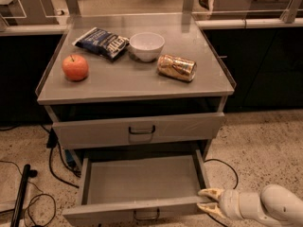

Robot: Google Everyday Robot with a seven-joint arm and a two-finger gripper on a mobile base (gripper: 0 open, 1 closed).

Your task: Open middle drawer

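The middle drawer (142, 178) is pulled out and its grey tray is empty. Its low front panel with the small dark bar handle (146, 215) sits at the bottom edge of the view. My gripper (207, 199) is at the lower right, level with the right end of that front panel. Its pale fingers (209, 192) are nearly closed on that end. The taller top drawer (139, 129) above is closed. The lowest drawer is out of view.
On the cabinet top (137, 82) are an apple (75, 67), a dark snack bag (101, 42), a white bowl (147, 46) and a tipped gold can (176, 67). Black cables (52, 169) and a dark post (21, 193) lie on the floor at left.
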